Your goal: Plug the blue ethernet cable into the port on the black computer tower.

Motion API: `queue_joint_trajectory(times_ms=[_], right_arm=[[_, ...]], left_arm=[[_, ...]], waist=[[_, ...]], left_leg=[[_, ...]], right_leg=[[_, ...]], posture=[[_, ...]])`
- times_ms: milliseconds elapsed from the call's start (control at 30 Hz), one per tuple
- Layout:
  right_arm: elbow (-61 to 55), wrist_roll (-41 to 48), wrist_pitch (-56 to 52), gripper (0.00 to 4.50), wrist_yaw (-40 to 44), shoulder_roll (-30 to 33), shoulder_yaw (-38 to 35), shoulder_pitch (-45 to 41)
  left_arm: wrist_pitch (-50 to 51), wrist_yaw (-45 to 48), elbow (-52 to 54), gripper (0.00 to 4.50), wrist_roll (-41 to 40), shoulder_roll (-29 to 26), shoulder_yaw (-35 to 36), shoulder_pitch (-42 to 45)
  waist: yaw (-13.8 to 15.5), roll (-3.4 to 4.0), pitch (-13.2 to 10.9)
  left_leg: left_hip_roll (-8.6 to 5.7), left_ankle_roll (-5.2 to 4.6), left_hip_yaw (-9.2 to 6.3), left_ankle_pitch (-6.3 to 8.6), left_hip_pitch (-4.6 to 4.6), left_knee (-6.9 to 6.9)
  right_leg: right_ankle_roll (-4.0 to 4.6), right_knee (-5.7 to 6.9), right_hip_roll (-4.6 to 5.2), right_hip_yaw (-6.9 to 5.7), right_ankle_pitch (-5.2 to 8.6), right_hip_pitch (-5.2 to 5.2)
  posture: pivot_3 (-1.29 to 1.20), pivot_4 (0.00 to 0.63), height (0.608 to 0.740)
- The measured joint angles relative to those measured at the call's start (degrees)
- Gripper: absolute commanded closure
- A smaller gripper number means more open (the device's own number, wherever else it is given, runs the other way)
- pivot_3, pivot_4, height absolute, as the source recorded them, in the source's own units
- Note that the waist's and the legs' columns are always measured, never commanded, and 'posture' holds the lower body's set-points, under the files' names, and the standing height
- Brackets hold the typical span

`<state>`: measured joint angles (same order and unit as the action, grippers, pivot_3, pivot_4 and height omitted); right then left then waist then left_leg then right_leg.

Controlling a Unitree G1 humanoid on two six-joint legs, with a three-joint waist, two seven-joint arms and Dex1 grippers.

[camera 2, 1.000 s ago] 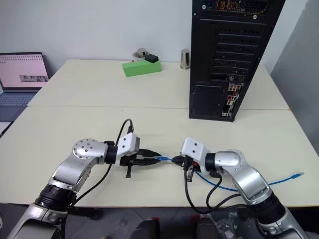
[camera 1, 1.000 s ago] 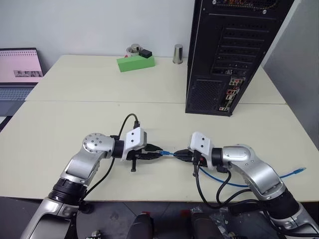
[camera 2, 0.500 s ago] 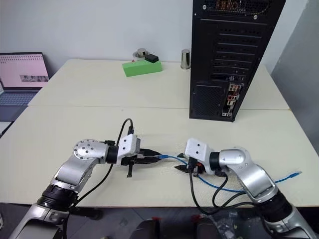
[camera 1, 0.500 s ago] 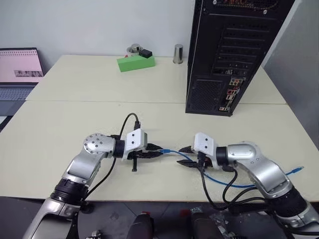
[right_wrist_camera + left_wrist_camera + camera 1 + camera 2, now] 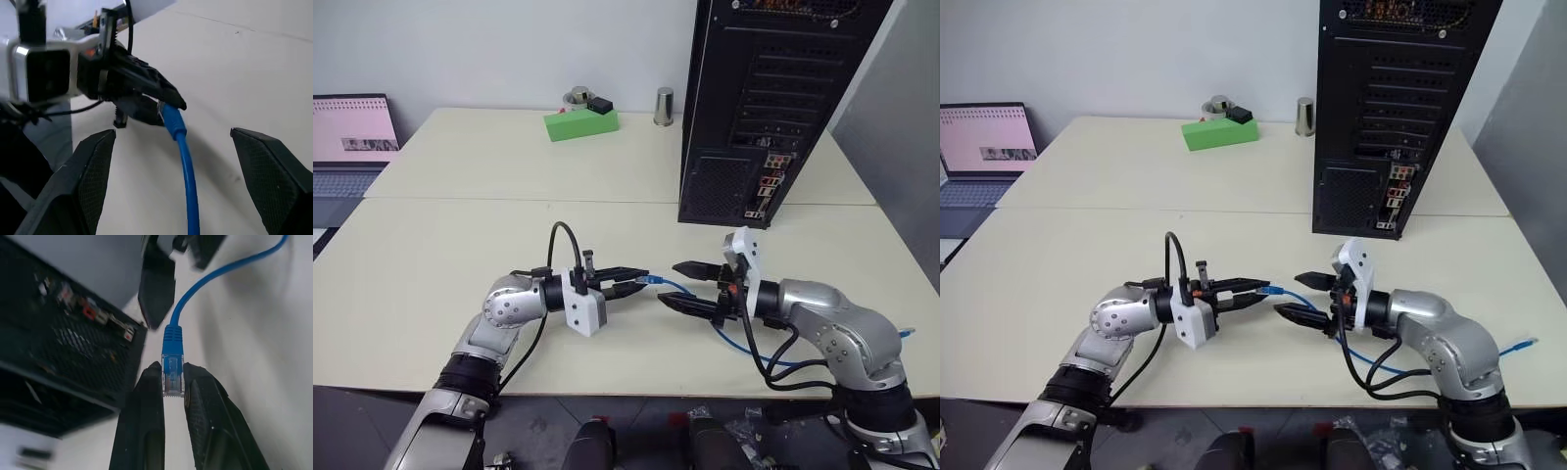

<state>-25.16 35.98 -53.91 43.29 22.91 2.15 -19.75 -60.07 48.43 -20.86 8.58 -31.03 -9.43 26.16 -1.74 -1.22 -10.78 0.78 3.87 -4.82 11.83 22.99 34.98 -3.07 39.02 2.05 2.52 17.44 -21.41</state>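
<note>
The left pincer (image 5: 641, 278) is clamped on the clear plug of the long bright-blue ethernet cable (image 5: 172, 374); the right pincer (image 5: 677, 283), wide open and empty, straddles the cord. The tall black metal computer tower (image 5: 759, 98) stands well apart on the cream desk (image 5: 460, 245). That thin pinch could let the plug twist or slip if the trailing cord drags.

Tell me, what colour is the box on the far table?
The box is bright green, seen best in the left eye view.
</note>
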Motion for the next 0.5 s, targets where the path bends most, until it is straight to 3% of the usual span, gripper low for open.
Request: queue_joint_trajectory(times_ms=[267,367,500], right_arm=[[-0.17,4.84,-2.99,0.52,-3.88,-1.80,-0.47,-0.52],[-0.04,6.07,-3.19,0.98,-4.69,-1.96,-0.50,-0.96],[0.34,7.52,-3.22,2.02,-5.30,-2.18,-0.96,-1.55]], left_arm=[[-10.44,-10.65,-4.64,4.21,9.66,-0.21,1.20,3.69],[-11.06,-13.34,-4.69,4.21,11.43,-0.45,1.18,3.91],[-11.41,-15.52,-4.64,4.21,12.66,-1.54,0.77,3.89]], waist=[[-0.09,0.00,0.00],[-0.15,0.00,0.00],[-0.14,0.00,0.00]], left_leg=[[0.00,0.00,0.00,0.00,0.00,0.00],[0.01,0.00,-0.01,0.00,-0.01,-0.01],[0.01,0.00,-0.01,0.00,0.00,-0.01]], right_leg=[[-0.01,0.01,0.00,-0.02,0.00,-0.01],[-0.01,0.03,-0.01,-0.03,0.00,-0.01],[-0.01,0.03,-0.01,-0.03,0.00,-0.01]], posture=[[0.00,0.150,0.740],[0.00,0.150,0.740],[0.00,0.150,0.740]])
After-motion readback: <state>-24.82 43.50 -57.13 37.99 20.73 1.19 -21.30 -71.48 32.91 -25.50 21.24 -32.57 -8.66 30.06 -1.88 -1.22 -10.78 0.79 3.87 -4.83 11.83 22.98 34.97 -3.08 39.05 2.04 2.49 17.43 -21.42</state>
